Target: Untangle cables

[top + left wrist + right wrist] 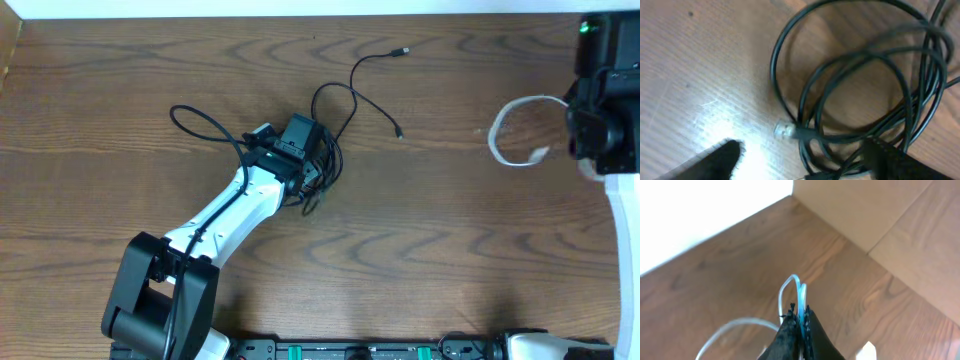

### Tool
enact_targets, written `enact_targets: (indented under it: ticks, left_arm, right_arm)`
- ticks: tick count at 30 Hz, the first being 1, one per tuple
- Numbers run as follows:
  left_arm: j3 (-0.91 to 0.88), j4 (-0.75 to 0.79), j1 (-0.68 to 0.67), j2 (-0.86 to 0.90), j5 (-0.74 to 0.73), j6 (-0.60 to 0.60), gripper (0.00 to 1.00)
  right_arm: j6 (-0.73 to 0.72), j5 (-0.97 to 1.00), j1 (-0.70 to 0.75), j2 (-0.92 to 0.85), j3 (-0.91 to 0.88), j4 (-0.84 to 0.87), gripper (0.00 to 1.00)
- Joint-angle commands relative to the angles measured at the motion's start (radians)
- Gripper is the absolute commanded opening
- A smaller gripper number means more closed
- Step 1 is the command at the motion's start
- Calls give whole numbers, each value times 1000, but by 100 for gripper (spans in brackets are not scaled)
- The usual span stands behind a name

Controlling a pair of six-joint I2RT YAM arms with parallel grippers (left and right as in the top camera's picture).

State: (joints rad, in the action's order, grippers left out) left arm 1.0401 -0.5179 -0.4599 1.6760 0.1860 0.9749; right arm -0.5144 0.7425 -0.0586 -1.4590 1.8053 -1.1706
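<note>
A black cable (345, 100) lies in loose loops at the table's middle, with plug ends at the far side (403, 50) and to the right (399, 133). My left gripper (312, 168) is down over the tangle. In the left wrist view its fingers (805, 160) are open, with coiled black loops (865, 95) and a silvery plug (785, 131) between and ahead of them. A white cable (510, 125) curls at the right. My right gripper (801, 322) is shut on the white cable (799, 292), which loops up from the fingertips.
A black cable loop (195, 115) runs by the left arm's wrist. The right arm (605, 110) stands at the right edge. A pale wall panel (875, 215) borders the table in the right wrist view.
</note>
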Motion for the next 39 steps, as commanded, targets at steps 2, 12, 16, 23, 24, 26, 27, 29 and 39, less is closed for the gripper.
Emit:
enact_targets:
  ticks: [2, 12, 16, 23, 24, 26, 27, 29, 39]
  left_arm:
    - [3, -5, 5, 6, 13, -5, 99]
    - [3, 0, 5, 6, 13, -4, 99]
    - [3, 3, 5, 6, 13, -4, 98]
    - [3, 3, 5, 6, 13, -4, 98]
    - [3, 3, 5, 6, 13, -4, 98]
    - [3, 3, 5, 6, 13, -4, 98]
    - [3, 3, 5, 6, 13, -4, 98]
    - [3, 3, 5, 6, 13, -4, 98]
    - [3, 22, 5, 6, 13, -4, 98]
  right_arm:
    - [128, 26, 82, -47, 10, 99, 1]
    - [191, 68, 377, -123, 10, 190, 1]
    - [203, 64, 518, -131, 10, 321, 1]
    - [459, -208, 713, -198, 10, 489, 1]
    - [509, -260, 737, -214, 10, 509, 1]
    - [612, -336, 797, -254, 10, 558, 1]
    - [642, -343, 815, -268, 10, 578, 1]
    - [715, -388, 859, -302, 10, 629, 1]
    - [961, -610, 1029, -446, 10, 663, 1]
